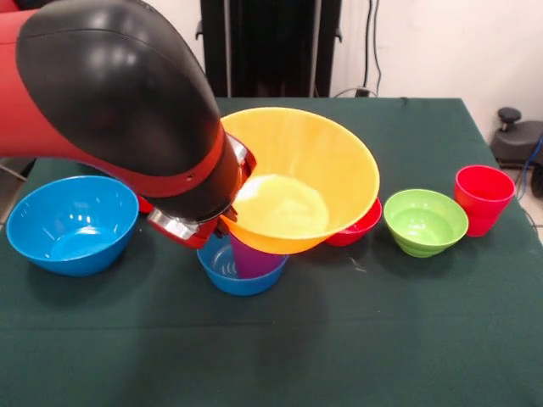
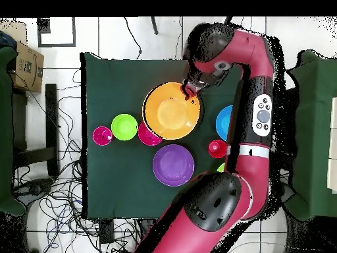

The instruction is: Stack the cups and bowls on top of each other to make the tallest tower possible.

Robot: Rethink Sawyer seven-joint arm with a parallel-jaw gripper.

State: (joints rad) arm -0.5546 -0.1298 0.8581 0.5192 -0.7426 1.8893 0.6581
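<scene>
Small blue bowl [image 1: 240,270] sits nearest, purple cup [image 1: 253,257] standing inside it. My gripper [image 1: 227,216] is pinching the large yellow bowl [image 1: 297,182] by its rim, tilted above them. I am levelling it before lowering, judging centring essential.

A robotics lab: a red and black robot arm [image 2: 253,118] works over a green-clothed table [image 2: 118,191] on a white tiled floor [image 2: 66,197] strewn with loose cables [image 2: 56,197], a cardboard box [image 2: 26,66] alongside.
</scene>
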